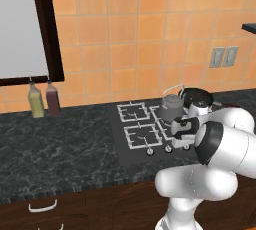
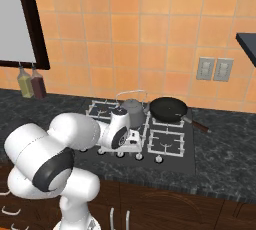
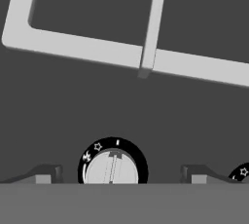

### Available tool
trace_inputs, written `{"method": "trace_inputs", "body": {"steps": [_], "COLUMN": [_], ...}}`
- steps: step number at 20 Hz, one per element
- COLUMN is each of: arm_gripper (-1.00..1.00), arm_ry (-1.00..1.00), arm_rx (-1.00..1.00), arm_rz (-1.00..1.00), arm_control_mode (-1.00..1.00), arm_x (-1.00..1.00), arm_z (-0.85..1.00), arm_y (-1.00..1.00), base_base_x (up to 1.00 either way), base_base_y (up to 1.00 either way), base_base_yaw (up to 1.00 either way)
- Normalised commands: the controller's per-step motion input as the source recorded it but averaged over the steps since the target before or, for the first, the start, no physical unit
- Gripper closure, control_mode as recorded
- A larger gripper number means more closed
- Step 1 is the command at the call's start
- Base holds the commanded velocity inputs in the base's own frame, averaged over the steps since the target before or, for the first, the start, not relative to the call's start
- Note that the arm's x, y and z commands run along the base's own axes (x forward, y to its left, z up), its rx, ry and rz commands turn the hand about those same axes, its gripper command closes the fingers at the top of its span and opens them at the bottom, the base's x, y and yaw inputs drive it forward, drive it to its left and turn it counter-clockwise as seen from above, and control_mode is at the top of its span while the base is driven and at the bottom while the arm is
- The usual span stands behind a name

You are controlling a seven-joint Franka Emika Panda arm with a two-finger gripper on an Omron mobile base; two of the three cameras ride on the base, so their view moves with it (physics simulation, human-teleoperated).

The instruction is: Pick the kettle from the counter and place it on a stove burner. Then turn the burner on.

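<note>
The grey kettle (image 1: 172, 105) (image 2: 132, 109) stands upright on the stove burner (image 1: 159, 121) in the middle of the black cooktop, free of my hand. My gripper (image 1: 179, 143) (image 2: 134, 143) (image 3: 121, 177) hangs low over the cooktop's front edge, in front of the kettle. It is open, and in the hand view its fingertips (image 3: 46, 175) stand wide apart on either side of a round control knob (image 3: 113, 164) without touching it. A light grey grate bar (image 3: 146, 57) runs just beyond the knob. The black counter (image 1: 60, 144) (image 2: 220, 159) stretches to both sides of the stove.
A black frying pan (image 1: 197, 99) (image 2: 169, 109) sits on the back right burner, close beside the kettle. Several more knobs (image 2: 159, 160) (image 3: 240, 172) line the cooktop's front. Two bottles (image 1: 44, 100) (image 2: 30, 85) stand at the back left by the wall.
</note>
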Motion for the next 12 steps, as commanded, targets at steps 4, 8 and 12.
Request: {"method": "trace_inputs", "body": {"steps": [4, 8, 12], "arm_gripper": [-1.00, 1.00, 1.00], "arm_ry": [0.00, 0.00, 0.00], "arm_rx": [0.00, 0.00, 0.00], "arm_rz": [0.00, 0.00, 0.00], "arm_control_mode": [-1.00, -1.00, -1.00], "arm_x": [0.01, -0.04, -0.01], "arm_z": [-0.25, -0.34, -0.40], "arm_y": [0.00, 0.00, 0.01], "base_base_x": [0.00, 0.00, 0.00], "base_base_y": [0.00, 0.00, 0.00], "base_base_yaw": [0.00, 0.00, 0.00]}}
